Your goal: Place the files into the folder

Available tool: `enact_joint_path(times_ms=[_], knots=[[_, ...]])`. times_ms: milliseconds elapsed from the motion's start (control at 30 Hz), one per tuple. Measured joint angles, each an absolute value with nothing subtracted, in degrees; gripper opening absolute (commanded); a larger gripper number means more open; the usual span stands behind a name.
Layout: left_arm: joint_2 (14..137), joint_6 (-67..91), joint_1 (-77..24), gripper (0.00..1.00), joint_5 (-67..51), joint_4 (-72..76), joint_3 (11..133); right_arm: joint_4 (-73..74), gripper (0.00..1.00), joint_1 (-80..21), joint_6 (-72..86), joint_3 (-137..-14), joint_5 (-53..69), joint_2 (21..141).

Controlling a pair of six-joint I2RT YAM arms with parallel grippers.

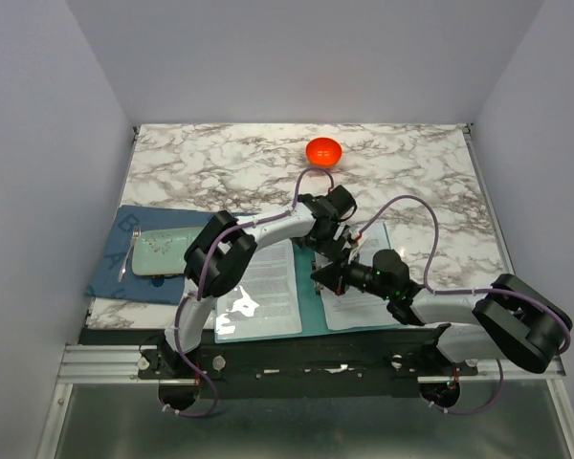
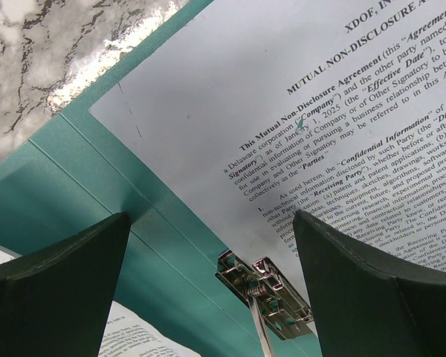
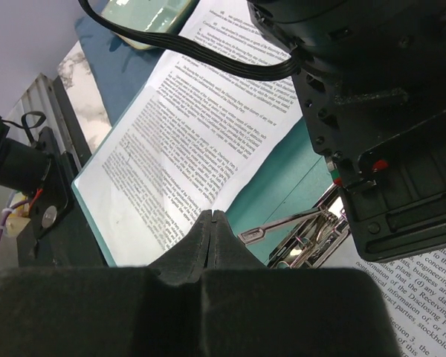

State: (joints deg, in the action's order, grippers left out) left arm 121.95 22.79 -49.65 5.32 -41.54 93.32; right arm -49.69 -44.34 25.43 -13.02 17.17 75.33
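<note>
The folder [image 1: 310,304] lies open on the marble table [image 1: 411,172], just ahead of the arm bases. The files [image 1: 349,308] rest on the folder's right half, and the top left corner of the sheet sits on bare teal just short of the spine. The heading reads "MUTUAL NON-DISCLOSURE" with "XDOF, IN" above it, cut off at the edge. The first paragraph begins "This Mutual Non-Disclosure Agreement" and includes "Delaware corporation", "2025" and "Effective Date". Section 1 shows "Confidential Information" and "Receiving Party".

A metal clip [image 2: 264,296] is fixed at the folder's spine, beside the files' left edge. On the folder's left half lies 1 more printed page [image 1: 266,287]. It has glare on its lower part, and its text is too small to read.

The left gripper [image 2: 212,219] hangs over the spine and the files' top corner, with its 2 fingers spread wide and nothing between them. The right gripper [image 3: 212,223] is over the spine near the clip's lever, fingertips pressed together with nothing visible between them. Whether it touches the lever is unclear.

Left of the folder is a blue mat [image 1: 124,282] carrying a pale green tray [image 1: 163,253]. Beyond the folder's far edge sits an orange bowl [image 1: 323,150].
</note>
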Motion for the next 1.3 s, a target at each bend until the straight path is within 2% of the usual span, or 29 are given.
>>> enact_joint_path(times_ms=[500, 1300], knots=[[121.95, 22.76, -49.69, 0.96, 5.28, -41.52, 93.30, -52.27, 0.01, -44.58, 26.55, -13.39, 13.76, 80.75], [121.95, 22.76, -49.67, 0.96, 5.26, -41.34, 93.14, -52.38, 0.01, -46.19, 28.75, -11.97, 10.52, 82.67]])
